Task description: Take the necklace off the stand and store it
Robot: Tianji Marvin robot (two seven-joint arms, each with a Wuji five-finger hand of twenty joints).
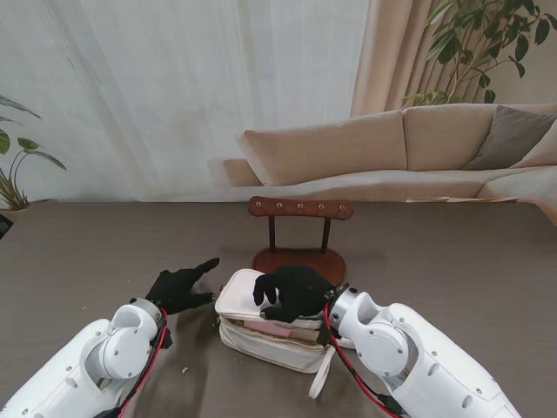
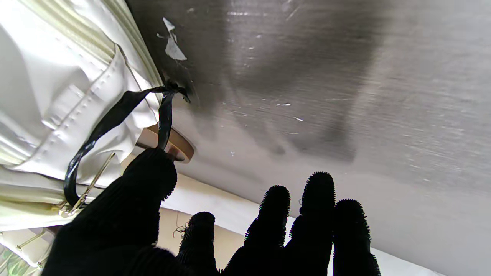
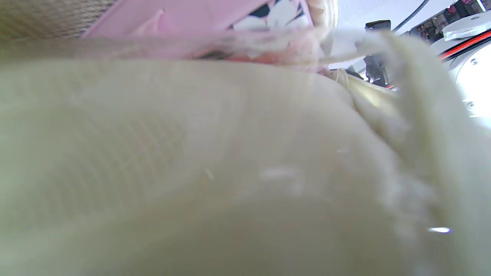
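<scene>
Behind the brown table (image 1: 78,252) you see a sofa; the wooden stand (image 1: 300,209) looks bare, no necklace visible. Your right hand (image 1: 291,292) presses curled fingers on the cream case (image 1: 261,335); whether it holds anything, you cannot tell. Your left hand (image 1: 181,287) moves beside, fingers spread.

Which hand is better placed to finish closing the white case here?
Left, probably. The right hand already rests on the white case's lid, while the left hand moves open above the table, by the black loop on the zip.

Beige sofa (image 1: 409,148), grey cushion (image 1: 513,135), leafy plant (image 1: 483,39), white curtain (image 1: 174,87)
</scene>
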